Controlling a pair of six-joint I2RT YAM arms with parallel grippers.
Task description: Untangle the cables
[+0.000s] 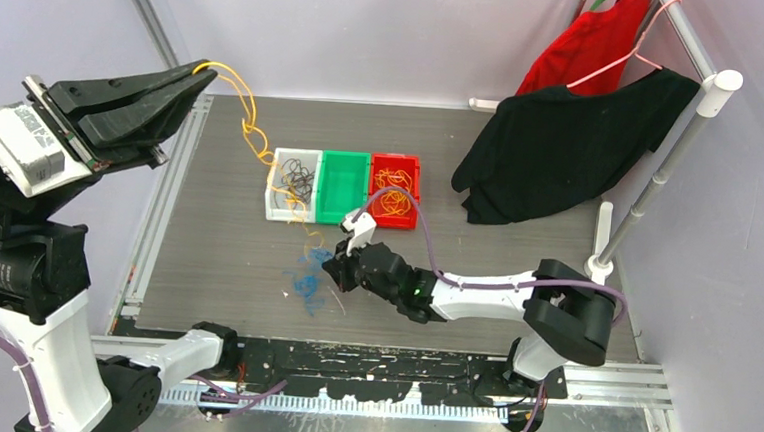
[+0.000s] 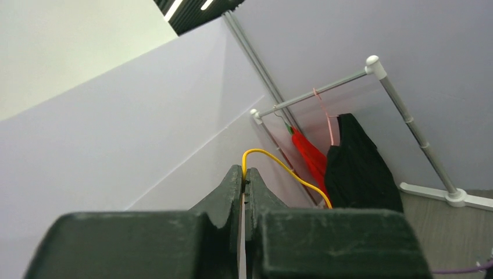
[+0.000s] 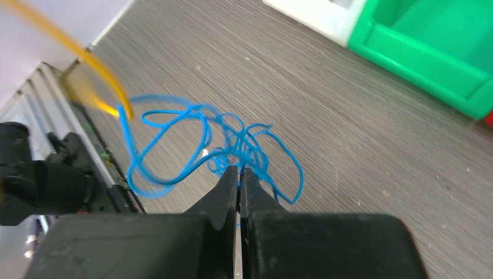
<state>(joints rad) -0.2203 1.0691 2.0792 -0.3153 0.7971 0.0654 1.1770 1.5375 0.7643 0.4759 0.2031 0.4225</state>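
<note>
A: Left gripper (image 1: 204,71), raised high, is pressed shut on the thin orange-yellow wire (image 1: 252,128).
B: Right gripper (image 1: 332,267), low on the table (image 1: 215,266), seems to pinch the tangled thin blue wire (image 1: 305,282); pulling could tighten their snag.

The left arm was raised high, the left claw (image 1: 204,75) clamped shut. The right arm stretched low and leftward, the right claw (image 1: 335,270) likewise closed.

White arm shells (image 1: 473,300), black joints (image 1: 572,318), purple hoses (image 1: 423,241), black wedge-shaped left pincer (image 1: 204,77) and right pincer (image 1: 335,270).
</note>
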